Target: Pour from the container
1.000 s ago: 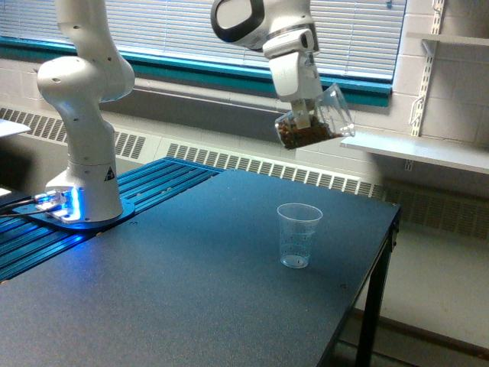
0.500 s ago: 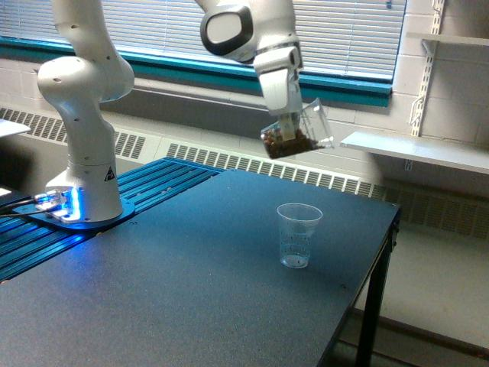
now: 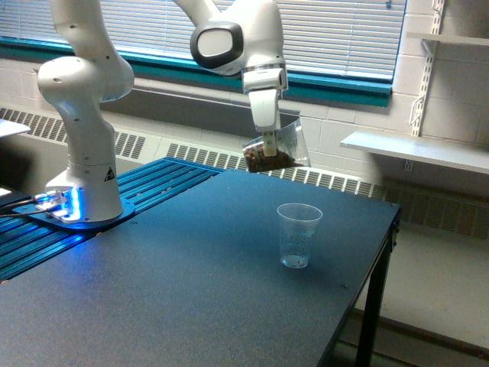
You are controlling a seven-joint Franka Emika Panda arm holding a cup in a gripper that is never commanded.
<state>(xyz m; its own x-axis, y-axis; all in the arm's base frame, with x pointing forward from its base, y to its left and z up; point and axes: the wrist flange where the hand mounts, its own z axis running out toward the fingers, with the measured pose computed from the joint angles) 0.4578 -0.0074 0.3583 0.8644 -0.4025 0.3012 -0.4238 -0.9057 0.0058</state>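
Note:
The container [image 3: 276, 150], a clear jar with brown granules in its bottom, hangs in the air above the table's far edge. It is tilted, mouth up and toward the exterior view's right. My gripper [image 3: 268, 140] is shut on it from the far side, nearly level. A small clear plastic cup [image 3: 298, 235] with printed marks stands upright on the dark table [image 3: 176, 298], below the container and a little to the exterior view's right of it. The cup looks empty apart from a few specks at its bottom.
The arm's white base [image 3: 84, 183] stands on a blue slatted platform [image 3: 153, 183] at the exterior view's left. The table's right edge [image 3: 382, 260] drops to the floor. A white wall shelf [image 3: 420, 149] and radiator grilles sit behind.
The gripper has carried the container toward the exterior view's left and downward, from right of the cup to just left of it. The cup has not moved.

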